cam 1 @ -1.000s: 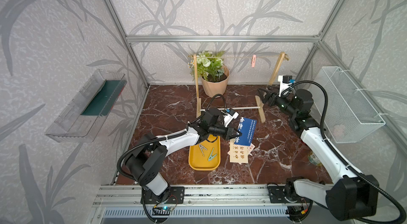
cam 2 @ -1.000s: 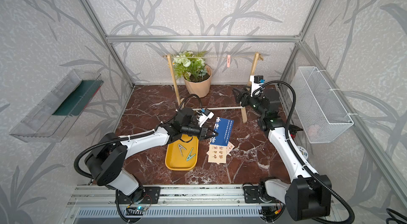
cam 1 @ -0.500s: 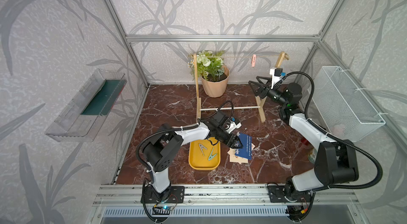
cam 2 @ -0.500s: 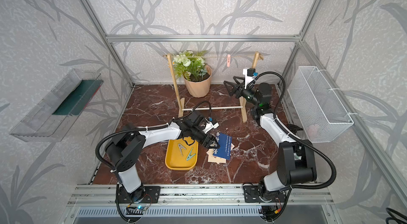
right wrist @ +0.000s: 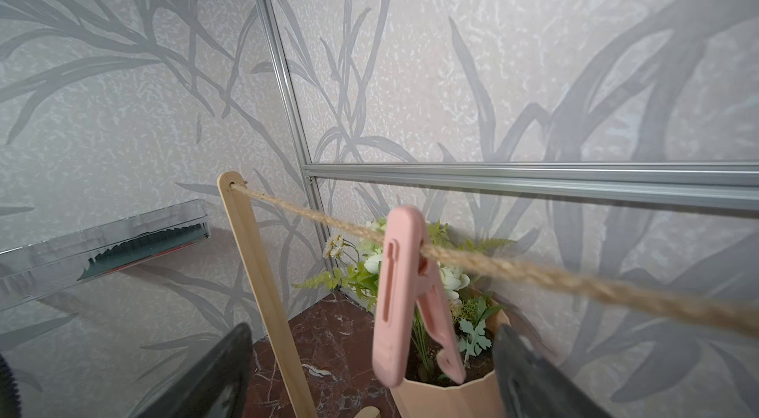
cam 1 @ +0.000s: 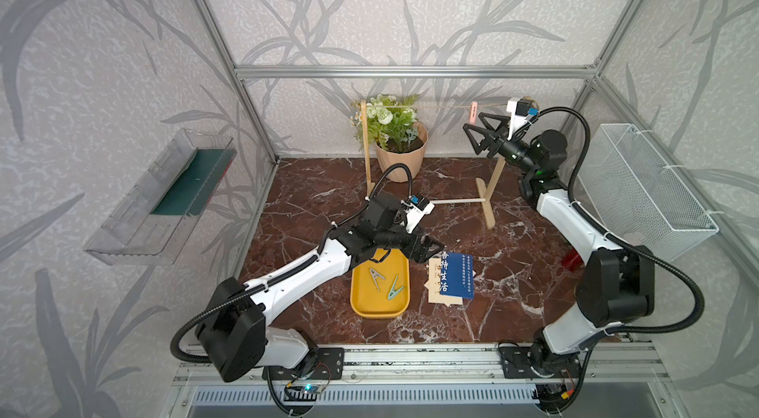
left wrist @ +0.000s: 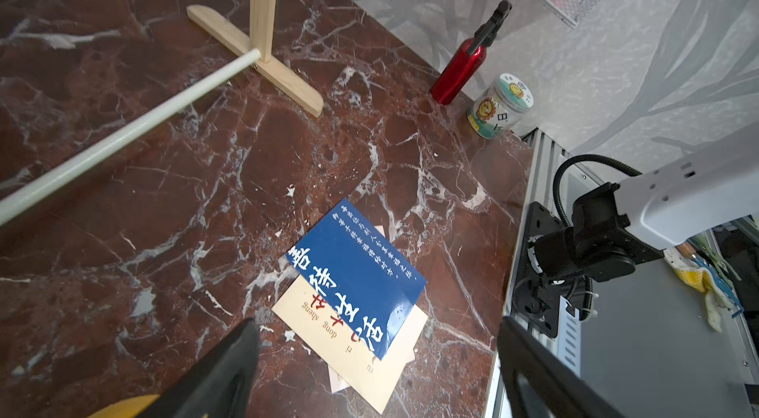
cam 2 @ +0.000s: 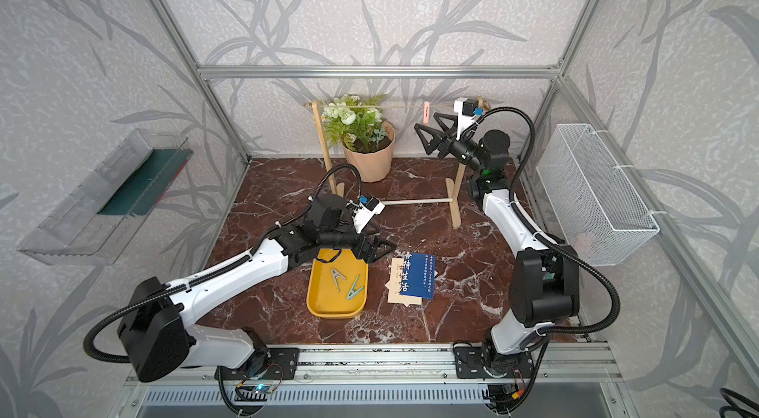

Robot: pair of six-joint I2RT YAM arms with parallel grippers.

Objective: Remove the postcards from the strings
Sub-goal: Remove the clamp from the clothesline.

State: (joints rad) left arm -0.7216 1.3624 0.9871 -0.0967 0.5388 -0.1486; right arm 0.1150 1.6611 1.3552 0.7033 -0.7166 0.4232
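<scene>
Firstly, left gripper [cam 1: 433, 251] jaws wide, empty; postcards [left wrist: 357, 272] piled on floor [left wrist: 164, 190] just ahead of them, blue on top; string [right wrist: 575, 278] bare of cards; right gripper [cam 1: 473, 121] jaws wide, empty, pink peg [right wrist: 400, 297] just before them; cards seem done; next, squeeze peg's tails.

Grey-leaf wallpaper [cam 1: 410, 5] covers the walls, edged by aluminium bars [cam 1: 410, 72]. The floor [cam 1: 320, 198] is red-brown marble; a clear shelf [cam 1: 135, 231] and wire basket [cam 1: 640, 190] hang on opposite walls.

Two pegs [cam 1: 395, 288] lie in the yellow tray [cam 1: 380, 307].
</scene>
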